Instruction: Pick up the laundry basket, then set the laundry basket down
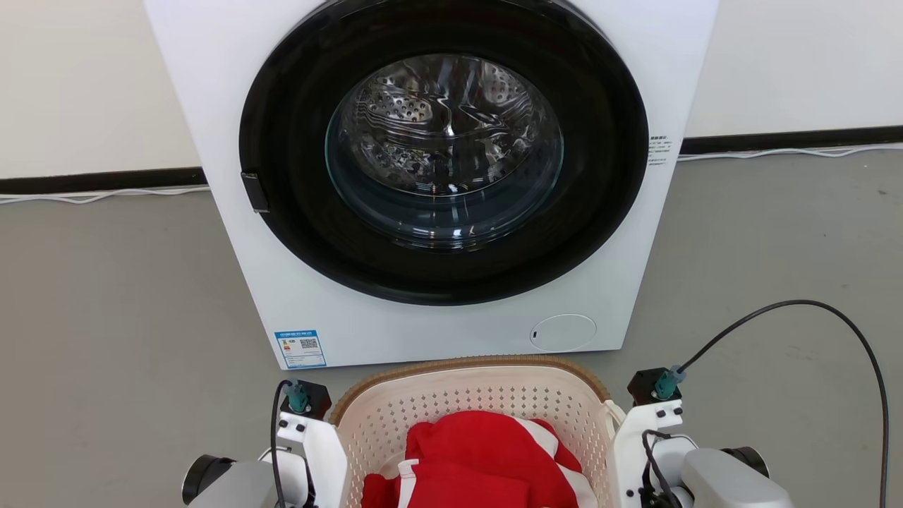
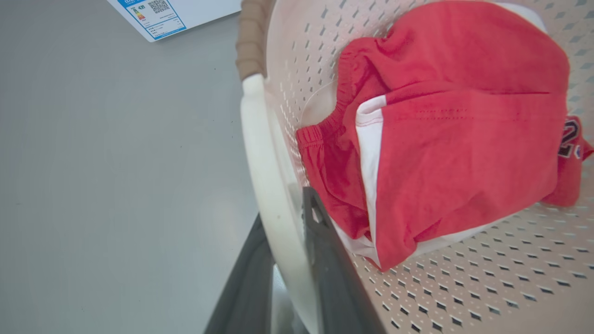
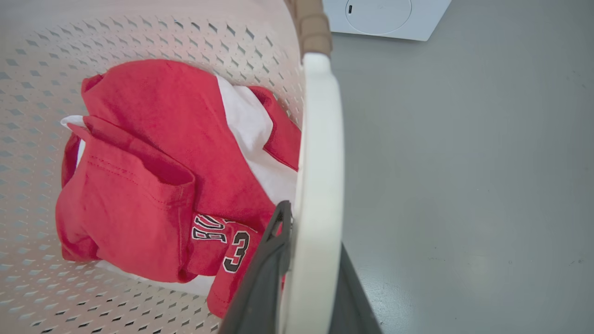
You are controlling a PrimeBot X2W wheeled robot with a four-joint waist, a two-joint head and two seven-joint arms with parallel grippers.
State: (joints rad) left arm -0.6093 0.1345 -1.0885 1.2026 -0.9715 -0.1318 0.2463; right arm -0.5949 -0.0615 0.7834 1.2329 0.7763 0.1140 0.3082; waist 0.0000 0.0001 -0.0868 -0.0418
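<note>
Item: laundry basket point(image 1: 458, 396), gripped at both side handles, in front of the washer point(image 1: 437, 328).

Cream perforated shell with a brown woven-look rim, its far rim close to the washer's bottom front edge. I cannot tell whether its base is on the grey floor point(image 1: 106, 317) or just off it. Contents: a crumpled red-and-white garment point(image 1: 480, 451) with a printed number, low against the near wall. The left gripper point(image 2: 283, 208) pinches the left handle point(image 2: 264, 162), one dark finger inside the basket wall and one outside. The right gripper point(image 3: 313, 227) clamps the right handle point(image 3: 320, 139) the same way. Matching holds on opposite sides look meant to keep the load level and the garment from tipping out. Judged stage: carrying grip made, with the set-down not yet done.
</note>
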